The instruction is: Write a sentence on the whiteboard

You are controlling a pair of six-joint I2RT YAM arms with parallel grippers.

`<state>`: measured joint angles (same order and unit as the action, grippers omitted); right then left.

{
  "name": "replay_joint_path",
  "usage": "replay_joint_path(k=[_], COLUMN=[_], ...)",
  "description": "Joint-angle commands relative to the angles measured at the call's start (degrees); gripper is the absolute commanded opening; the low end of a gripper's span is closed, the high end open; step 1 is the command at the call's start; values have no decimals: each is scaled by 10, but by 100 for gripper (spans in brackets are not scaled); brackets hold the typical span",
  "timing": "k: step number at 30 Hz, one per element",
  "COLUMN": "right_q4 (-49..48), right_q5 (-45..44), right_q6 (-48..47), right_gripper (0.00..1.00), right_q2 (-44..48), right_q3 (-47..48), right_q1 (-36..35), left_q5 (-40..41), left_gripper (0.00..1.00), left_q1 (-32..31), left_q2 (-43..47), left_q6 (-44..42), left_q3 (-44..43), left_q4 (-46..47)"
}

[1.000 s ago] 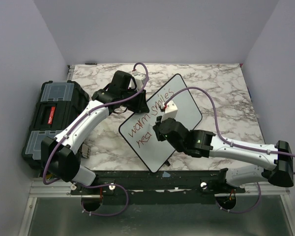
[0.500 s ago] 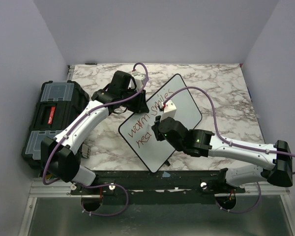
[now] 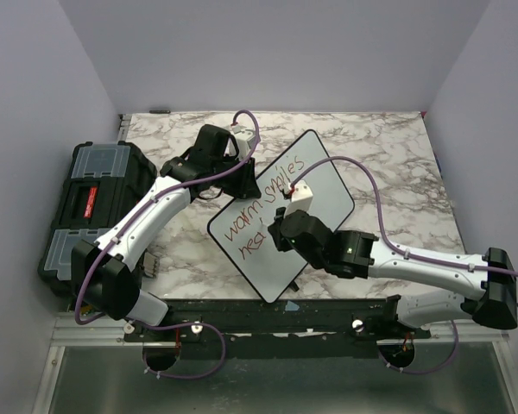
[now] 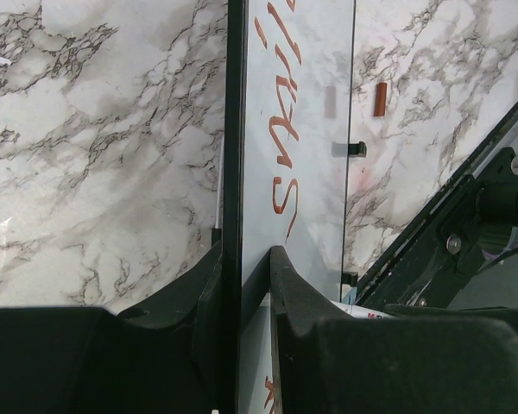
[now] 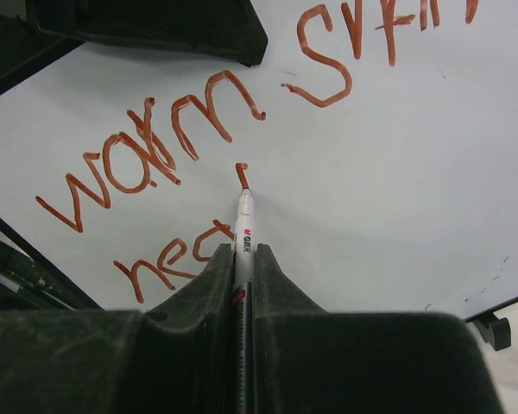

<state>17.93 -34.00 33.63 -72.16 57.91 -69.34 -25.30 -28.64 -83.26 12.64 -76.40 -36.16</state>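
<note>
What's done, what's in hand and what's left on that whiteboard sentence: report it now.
Done: the sentence has its top line, "warm smiles", on the whiteboard, and "hea" starts the second. In hand: the right claw is shut on the marker, its tip at the foot of a short stroke after "hea"; the left claw clamps the whiteboard's edge. Left: finishing that word and whatever follows.

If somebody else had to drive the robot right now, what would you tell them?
Left gripper: fingers shut on the whiteboard rim, steadying it.
Right gripper: fingers shut on the marker, tip touching the board.
Done: the sentence so far reads "warm smiles", then "hea" below, in red.
Left: a short stroke stands after "hea"; finish that second line.
</note>
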Motion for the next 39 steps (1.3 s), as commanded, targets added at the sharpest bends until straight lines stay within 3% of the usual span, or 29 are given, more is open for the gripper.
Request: replay_joint_path(k=[1, 39], right_q4=[21, 41], right_q5=[27, 30], right_q6=[29, 83], right_gripper=[1, 1], right_q2=[-2, 23], right_q3=[-30, -90], right_q1=[1, 2], left_q5=[40, 44], left_gripper=[0, 0], left_q1=[-4, -4], left_q2=[20, 21], left_q6=[-41, -43], left_q3=[5, 3], left_q4=[-14, -14])
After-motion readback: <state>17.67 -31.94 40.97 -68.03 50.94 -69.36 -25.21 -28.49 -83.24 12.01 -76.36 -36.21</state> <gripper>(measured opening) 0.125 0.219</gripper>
